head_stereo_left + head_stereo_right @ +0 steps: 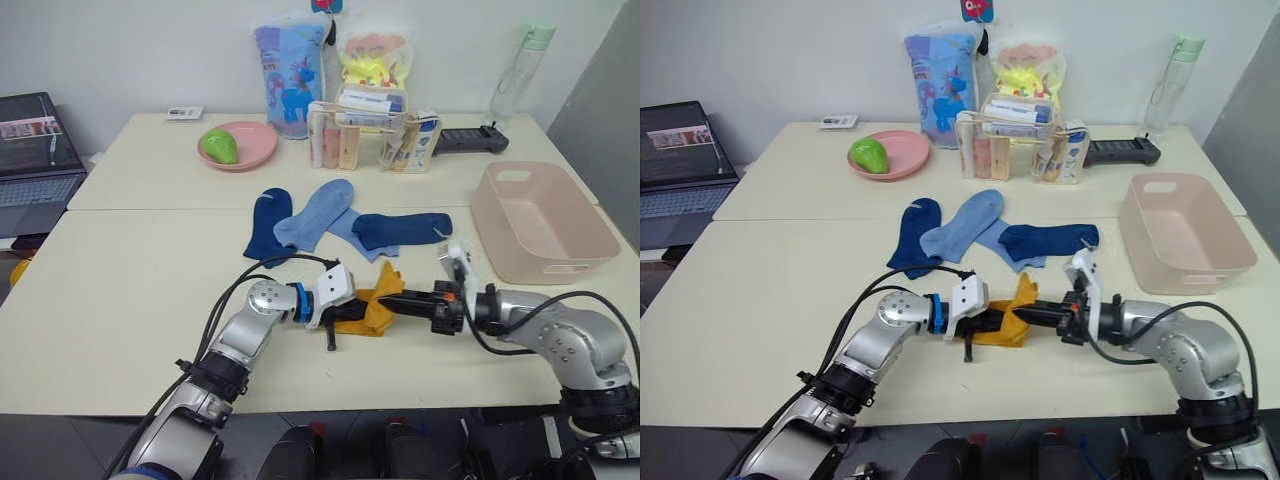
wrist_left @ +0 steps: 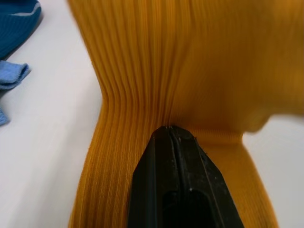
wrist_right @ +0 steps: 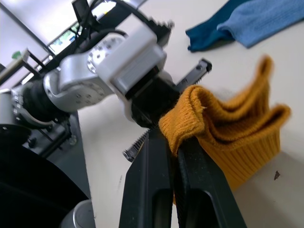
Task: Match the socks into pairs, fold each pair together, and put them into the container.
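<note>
Lying bunched at the near middle of the cream table (image 1: pixel 130 290), mustard yellow ribbed knit socks (image 1: pixel 368 308), pinched from both sides. Clamped on the left edge of that yellow bundle, left gripper (image 1: pixel 981 323), black fingers (image 2: pixel 178 185) pressed together with ribbed cloth caught at their tips. Clenched on the opposite side, right gripper (image 1: pixel 1033 314), a thick fold of yellow knit squeezed between its two black fingers (image 3: pixel 152 190), part of the cloth raised off the tabletop. Just beyond, toward the table's middle, four flat socks in a loose fan: one dark navy ankle sock (image 1: pixel 268 225) on the left, two light blue knit socks (image 1: pixel 318 213) overlapping in the centre, another dark navy sock (image 1: pixel 400 229) lying crosswise on the right and touching the blue ones. Off to the right, well apart from the bundle, pale pink rectangular plastic basin (image 1: pixel 500 215) with handle slots, holding nothing. Farther back, round pink plate (image 1: pixel 255 150) carrying a green fruit (image 1: pixel 220 146), beside a clear organiser of small boxes (image 1: pixel 370 135).
</note>
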Robot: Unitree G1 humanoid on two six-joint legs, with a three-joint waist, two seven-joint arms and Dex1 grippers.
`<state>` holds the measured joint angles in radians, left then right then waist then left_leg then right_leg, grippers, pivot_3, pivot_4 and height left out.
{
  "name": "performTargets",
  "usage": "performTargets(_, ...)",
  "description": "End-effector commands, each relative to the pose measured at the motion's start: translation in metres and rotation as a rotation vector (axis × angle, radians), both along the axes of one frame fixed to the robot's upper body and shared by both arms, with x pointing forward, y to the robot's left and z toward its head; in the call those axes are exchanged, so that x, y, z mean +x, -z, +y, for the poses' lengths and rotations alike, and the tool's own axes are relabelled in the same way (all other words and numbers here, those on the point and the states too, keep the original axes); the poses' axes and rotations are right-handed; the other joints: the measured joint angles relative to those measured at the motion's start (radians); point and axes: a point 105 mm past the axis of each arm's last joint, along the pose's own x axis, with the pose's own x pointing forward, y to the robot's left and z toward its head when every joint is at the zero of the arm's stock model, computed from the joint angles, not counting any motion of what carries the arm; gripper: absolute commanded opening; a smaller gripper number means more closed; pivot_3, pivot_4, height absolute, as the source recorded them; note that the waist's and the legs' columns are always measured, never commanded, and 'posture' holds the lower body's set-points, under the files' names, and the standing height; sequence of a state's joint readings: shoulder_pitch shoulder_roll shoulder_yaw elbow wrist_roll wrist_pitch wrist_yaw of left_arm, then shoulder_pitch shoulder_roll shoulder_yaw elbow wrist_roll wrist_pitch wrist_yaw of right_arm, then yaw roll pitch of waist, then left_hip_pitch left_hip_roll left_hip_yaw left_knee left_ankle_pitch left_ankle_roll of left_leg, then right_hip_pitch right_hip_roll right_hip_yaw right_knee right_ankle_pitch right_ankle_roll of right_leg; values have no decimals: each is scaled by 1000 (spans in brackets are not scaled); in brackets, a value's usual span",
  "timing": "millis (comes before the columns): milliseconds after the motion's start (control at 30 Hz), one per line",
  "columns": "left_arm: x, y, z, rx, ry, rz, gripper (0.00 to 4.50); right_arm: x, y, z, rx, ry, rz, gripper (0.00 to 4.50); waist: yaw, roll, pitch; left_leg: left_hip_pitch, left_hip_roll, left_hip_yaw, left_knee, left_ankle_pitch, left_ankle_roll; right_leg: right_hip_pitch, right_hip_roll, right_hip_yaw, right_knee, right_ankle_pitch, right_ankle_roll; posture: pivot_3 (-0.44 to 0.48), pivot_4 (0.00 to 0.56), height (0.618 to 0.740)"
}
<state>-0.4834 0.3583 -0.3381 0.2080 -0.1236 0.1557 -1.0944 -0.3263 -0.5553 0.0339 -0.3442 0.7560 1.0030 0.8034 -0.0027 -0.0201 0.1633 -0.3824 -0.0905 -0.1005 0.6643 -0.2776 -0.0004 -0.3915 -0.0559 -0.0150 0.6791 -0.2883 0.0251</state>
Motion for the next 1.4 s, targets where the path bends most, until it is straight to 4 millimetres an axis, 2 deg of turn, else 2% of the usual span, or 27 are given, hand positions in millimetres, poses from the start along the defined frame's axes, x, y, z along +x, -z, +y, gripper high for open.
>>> performTargets(33,-1,-38,24,-34,-14,-20,0,3,-6,9,-20,-29,-68,15,-3,0,0,0,0,0,0,0,0,0,0,0,0,0,0,0,150,740)
performTargets(200,1,-66,70,66,-69,-78,0,6,0,30,-53,-107,-87,15,-6,1,0,0,0,0,-1,0,0,-1,1,0,0,0,0,0,150,740)
performTargets(333,4,-80,84,80,-88,-132,0,5,6,41,-77,-174,-85,15,1,1,0,0,0,0,-1,0,0,-1,0,0,-1,0,0,0,150,740)
performTargets(367,6,-84,84,67,-95,-146,0,5,7,42,-83,-190,-88,550,4,1,0,0,0,0,0,0,0,-1,0,0,-1,0,0,0,150,740)
performTargets(400,8,-86,82,53,-104,-154,0,4,7,42,-86,-197,-90,749,5,0,0,-1,0,0,0,0,0,-1,0,0,-1,0,0,0,150,740)
performTargets(500,11,-95,73,-3,-110,-180,0,2,4,42,-84,-213,-96,1760,5,0,0,-1,-1,0,0,0,0,-1,0,0,-1,0,0,0,150,740)
performTargets(733,0,-110,49,-98,-29,-166,0,2,-26,35,0,-170,-120,4346,-1,0,0,-1,0,0,0,0,0,-2,0,1,0,0,0,0,150,740)
performTargets(767,0,-112,48,-105,-22,-161,0,2,-28,32,2,-155,-119,4468,-1,0,0,-1,0,0,0,0,0,-2,0,1,0,0,0,0,150,740)
performTargets(833,-3,-107,46,-74,-3,-147,0,4,-26,23,-26,-116,-119,4468,0,0,0,-1,0,0,0,0,0,-2,0,0,0,0,0,0,150,740)
performTargets(933,-6,-82,49,7,6,-111,0,10,-12,5,-85,-31,-104,4468,0,0,0,-1,0,0,0,0,0,-2,0,1,-1,0,0,0,150,740)
performTargets(1033,-7,-46,55,102,-16,-91,0,11,1,-4,-128,17,-83,4468,0,0,0,-1,0,0,-1,0,0,-2,0,1,-1,0,0,0,150,740)
performTargets(1100,-8,-14,66,203,-43,-83,0,11,8,-6,-155,43,-64,4468,-2,1,0,-1,0,1,-1,0,0,-2,0,2,0,0,0,0,150,740)
performTargets(1200,-11,11,77,266,-61,-56,0,12,14,-5,-168,69,-34,4468,1,0,0,-1,0,0,-1,0,0,-2,0,1,0,0,0,0,150,740)
performTargets(1300,-11,20,83,266,-85,-28,0,14,21,-3,-162,89,24,4468,2,1,-1,0,0,0,-1,-1,1,0,0,1,-1,0,0,0,150,740)
performTargets(1400,-8,17,84,246,-99,-33,0,14,27,3,-109,92,117,4468,1,2,-2,1,0,0,-1,-2,4,1,0,1,-1,0,0,0,150,740)
